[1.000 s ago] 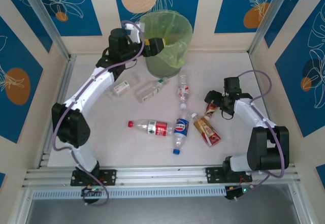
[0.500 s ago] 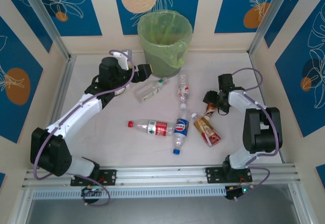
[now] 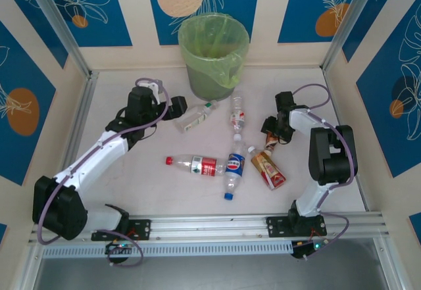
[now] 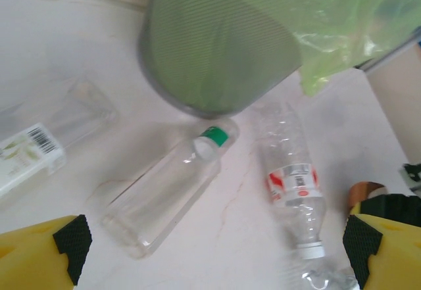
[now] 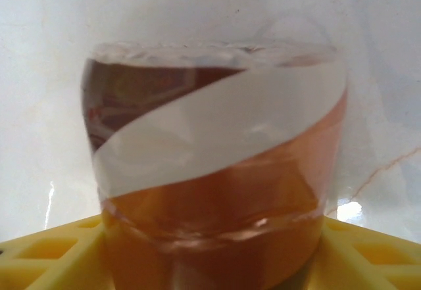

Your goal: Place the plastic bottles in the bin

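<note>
The bin (image 3: pixel 197 83) stood at the top centre of the overhead view, lined with a light-green bag. The plastic bottles (image 3: pixel 233 165) lay loose on the table (image 3: pixel 131 191) below it. A clear green-capped bottle (image 3: pixel 195 116) lay just below the bin with its cap toward it. A red-labelled bottle (image 3: pixel 237 118) lay to its right. Across mid-frame lay a long red-capped bottle (image 3: pixel 197 165), its base end against a blue-labelled bottle. An orange-red-labelled bottle (image 3: pixel 268 169) lay just right of that.

The left gripper (image 3: pixel 176 108) sat left of centre, just beside the base of the green-capped bottle. In the left wrist view its 2 fingertips (image 4: pixel 69 241) stood far apart in the lower corners, holding nothing. Between and above them lay the green-capped bottle, its cap close to the bin's grey wall. The red-labelled bottle lay to the right, and a white-labelled bottle (image 4: pixel 29 152) lay at the left edge.

The right gripper (image 3: pixel 272 130) was at right of centre, over a small brown-and-orange bottle (image 3: pixel 272 143). In the right wrist view that bottle sat between the 2 yellow fingers (image 5: pixel 46 257) at the bottom corners. Each finger lay at its side, but I could not tell whether they were clamped on it.
</note>
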Tool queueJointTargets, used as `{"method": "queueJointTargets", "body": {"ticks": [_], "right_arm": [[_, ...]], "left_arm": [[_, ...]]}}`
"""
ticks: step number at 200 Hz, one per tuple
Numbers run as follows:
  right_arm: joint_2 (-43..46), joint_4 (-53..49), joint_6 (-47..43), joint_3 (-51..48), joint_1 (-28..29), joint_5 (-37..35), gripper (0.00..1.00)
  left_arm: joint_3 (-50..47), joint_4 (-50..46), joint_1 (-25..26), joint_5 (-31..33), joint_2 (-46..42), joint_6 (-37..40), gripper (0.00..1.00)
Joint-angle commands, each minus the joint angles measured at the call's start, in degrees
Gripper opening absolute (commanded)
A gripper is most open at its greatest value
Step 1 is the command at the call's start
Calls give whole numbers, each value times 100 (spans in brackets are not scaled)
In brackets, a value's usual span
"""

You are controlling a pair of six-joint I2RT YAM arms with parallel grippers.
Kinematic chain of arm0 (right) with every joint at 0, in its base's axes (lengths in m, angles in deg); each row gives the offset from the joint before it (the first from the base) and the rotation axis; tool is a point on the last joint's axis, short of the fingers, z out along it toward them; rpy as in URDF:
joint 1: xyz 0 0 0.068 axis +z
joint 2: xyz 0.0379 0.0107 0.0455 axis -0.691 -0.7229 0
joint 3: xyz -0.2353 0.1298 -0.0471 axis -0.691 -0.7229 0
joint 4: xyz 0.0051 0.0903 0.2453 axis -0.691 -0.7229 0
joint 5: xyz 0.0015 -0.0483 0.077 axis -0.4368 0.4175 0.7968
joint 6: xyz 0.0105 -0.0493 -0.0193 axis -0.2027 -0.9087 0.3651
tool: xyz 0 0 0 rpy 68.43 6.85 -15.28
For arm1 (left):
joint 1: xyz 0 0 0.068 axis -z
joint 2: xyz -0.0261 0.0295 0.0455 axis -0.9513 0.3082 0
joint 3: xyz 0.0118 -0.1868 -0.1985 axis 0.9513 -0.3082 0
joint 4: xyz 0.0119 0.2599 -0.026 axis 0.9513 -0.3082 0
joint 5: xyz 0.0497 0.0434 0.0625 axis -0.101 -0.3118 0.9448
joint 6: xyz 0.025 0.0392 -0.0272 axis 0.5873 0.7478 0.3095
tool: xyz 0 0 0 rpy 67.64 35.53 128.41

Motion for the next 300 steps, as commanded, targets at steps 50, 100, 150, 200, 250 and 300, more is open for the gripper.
{"method": "queueJointTargets", "body": {"ticks": [50,100,150,200,250,300], "right_arm": [[97,-142,-69,-10,57,-65,52],[417,36,-97,-159,67,-186,47],[1045,225,19,-325,67,-8,43],[1543,366,-11,66,66,243,42],[1625,561,51,1101,102,1012,41],[1264,869,30,2280,327,1844,41]], "left_arm": [[-848,224,45,1156,-574,-842,100],[-1125,322,47,1079,-648,-855,100],[-1260,458,45,1149,-465,-888,100],[-1304,453,38,1310,-403,-925,100],[-1413,332,38,1469,-375,-1150,100],[-1466,234,29,1351,-404,-1118,100]]}}
